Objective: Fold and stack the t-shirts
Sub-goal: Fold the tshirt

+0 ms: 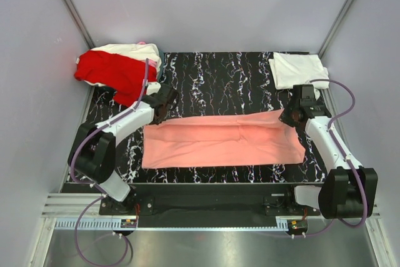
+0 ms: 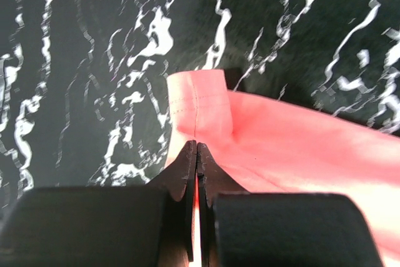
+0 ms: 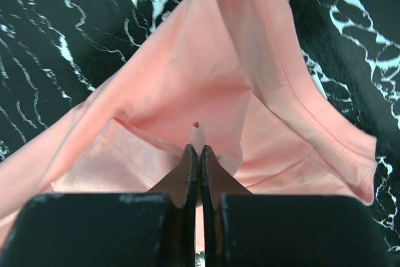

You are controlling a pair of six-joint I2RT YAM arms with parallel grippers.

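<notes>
From above we count one salmon-pink t-shirt [image 1: 222, 145] spread across the near half of the desk [image 1: 219, 73], dark marble showing beyond it; one red t-shirt [image 1: 106, 72] heaped on a cream t-shirt [image 1: 128, 50] far left, one white t-shirt [image 1: 297, 69] far right. At the left wrist, the left gripper [image 2: 197, 148] clenches a hemmed corner. At the right wrist, the right gripper [image 3: 200, 149] pinches pink folds.

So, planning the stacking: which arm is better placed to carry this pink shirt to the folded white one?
Probably right: the right claw, shut on the salmon-pink shirt, sits near the white shirt; the left claw holds the opposite end, by the red shirt.
</notes>
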